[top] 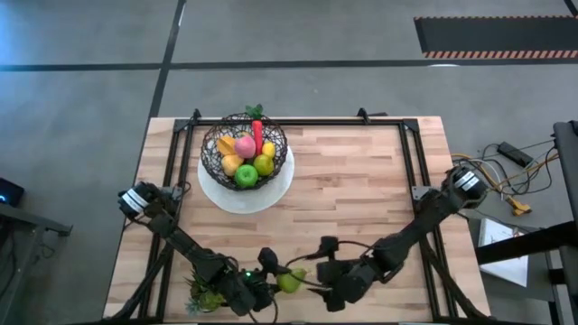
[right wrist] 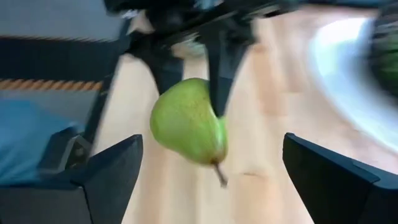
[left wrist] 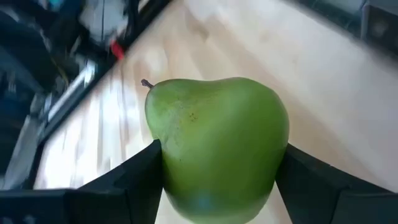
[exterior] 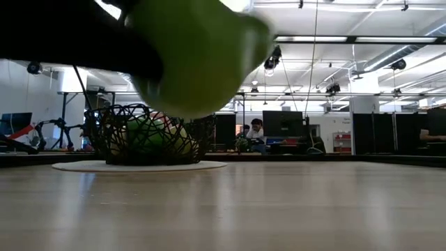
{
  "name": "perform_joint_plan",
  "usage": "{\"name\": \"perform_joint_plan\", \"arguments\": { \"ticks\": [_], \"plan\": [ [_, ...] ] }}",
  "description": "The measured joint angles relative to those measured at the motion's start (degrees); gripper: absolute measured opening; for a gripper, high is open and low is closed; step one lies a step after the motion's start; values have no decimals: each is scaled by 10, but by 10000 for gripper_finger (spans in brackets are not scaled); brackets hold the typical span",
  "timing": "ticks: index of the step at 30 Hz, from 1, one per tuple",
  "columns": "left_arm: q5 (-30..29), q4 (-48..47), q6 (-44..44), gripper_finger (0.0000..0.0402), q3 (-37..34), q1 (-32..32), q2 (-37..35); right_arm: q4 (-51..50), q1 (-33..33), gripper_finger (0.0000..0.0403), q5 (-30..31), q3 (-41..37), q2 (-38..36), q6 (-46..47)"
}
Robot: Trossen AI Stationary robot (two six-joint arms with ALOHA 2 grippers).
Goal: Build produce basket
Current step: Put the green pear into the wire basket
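Note:
The wire basket [top: 244, 149] stands on a white plate [top: 271, 194] at the far left of the table and holds produce: a green apple [top: 246, 176] and pink, red, orange and yellow pieces. Near the table's front edge, my left gripper [left wrist: 217, 186] is shut on a green pear [left wrist: 217, 143]. The pear also shows in the high view [top: 291, 282] and looms close in the low view [exterior: 198, 56]. My right gripper [right wrist: 221, 180] stands open just right of the pear, facing it, with nothing between its fingers. My left gripper pinches the pear's wide lower body [left wrist: 171, 168] between its two fingers, one on each side. The fingers [right wrist: 217, 68] come slanting down from the table's left. The stem end [left wrist: 147, 83] points away from the gripper. The pear is lifted clear of the table.
A small spiky green plant [top: 206, 293] sits at the front edge beside my left arm. A black frame [top: 411, 153] runs along the table's far and side edges. Bare wood [top: 361, 199] lies between the plate and both grippers.

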Motion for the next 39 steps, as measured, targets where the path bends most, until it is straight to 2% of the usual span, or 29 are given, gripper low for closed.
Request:
{"name": "perform_joint_plan", "arguments": {
  "ticks": [3,6,9,12,15,17,20,23,26,31,37,39],
  "plan": [
    [-50,-71,-53,241,0,-4,-13,-49,24,367,100,0,-27,25],
    [-135,-182,-125,241,-1,-7,-46,-96,57,367,239,0,-36,63],
    [-222,-302,-221,240,-7,1,-101,-106,89,367,340,-8,-31,108],
    [-278,-423,-317,239,-9,36,-169,-100,108,367,389,-15,-10,148],
    [-278,-466,-338,239,-11,111,-237,-98,113,367,400,-16,22,171],
    [-253,-455,-299,239,-17,182,-271,-88,113,367,405,-16,39,172],
    [-182,-422,-221,238,-28,296,-296,-79,110,367,406,-16,60,171],
    [-105,-363,-160,237,-50,401,-297,-71,109,367,409,-17,68,170],
    [-70,-310,-130,241,-83,477,-288,-68,110,367,413,-17,68,170],
    [-68,-188,-100,259,-140,537,-279,-67,115,367,415,-16,68,167],
    [-61,-59,-74,263,-185,549,-255,-66,114,367,416,-11,67,163],
    [-59,-44,-74,263,-187,549,-246,-67,115,367,416,-11,67,162]
  ]
}}
